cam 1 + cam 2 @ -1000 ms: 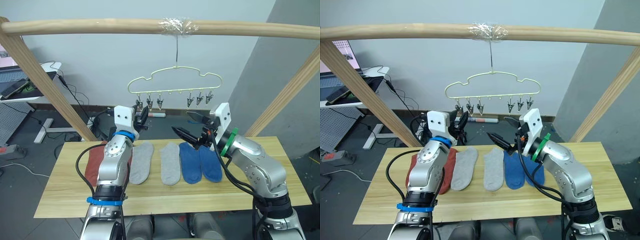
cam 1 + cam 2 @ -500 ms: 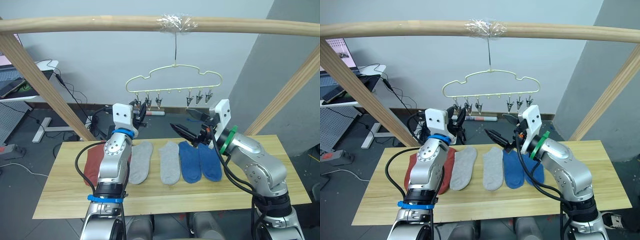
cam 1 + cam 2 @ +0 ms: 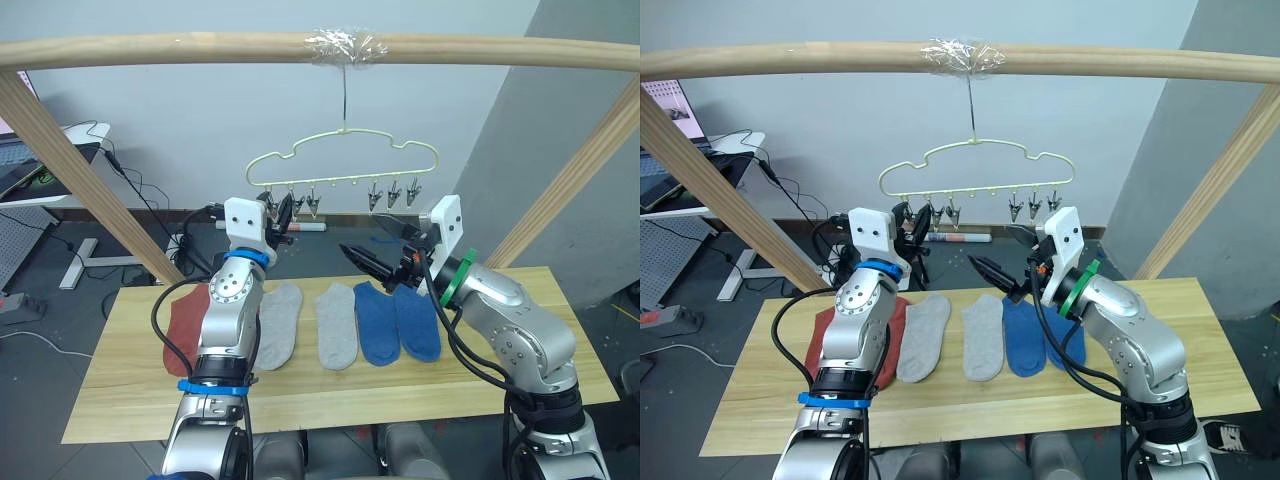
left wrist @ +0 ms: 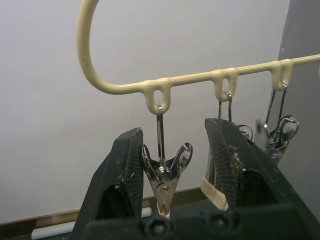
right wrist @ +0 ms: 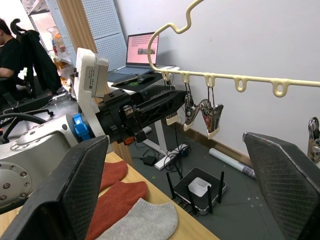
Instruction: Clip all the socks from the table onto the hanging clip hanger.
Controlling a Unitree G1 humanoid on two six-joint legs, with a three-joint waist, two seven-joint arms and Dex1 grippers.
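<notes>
The pale-yellow clip hanger point(image 3: 340, 160) hangs by its hook from the wooden bar, with a row of metal clips under it. My left gripper point(image 3: 283, 214) is raised to the leftmost clips. In the left wrist view its fingers point(image 4: 125, 180) stand open on either side of one metal clip point(image 4: 164, 172). My right gripper point(image 3: 373, 243) hovers open and empty above the socks. On the table point(image 3: 330, 395) lie rust-red socks point(image 3: 185, 318) partly behind my left arm, two grey socks point(image 3: 281, 322) and two blue socks point(image 3: 395, 322).
A thick wooden bar point(image 3: 200, 45) spans overhead on slanted wooden posts point(image 3: 85, 185) at both sides. A white desk with a laptop point(image 5: 142, 50) stands to the back left, where a person point(image 5: 15, 45) sits. A black box point(image 5: 200, 187) and cables lie on the floor behind the table.
My left gripper has risen until its fingers straddle the leftmost clip. The right gripper holds about the same place. The camera has shifted a little.
</notes>
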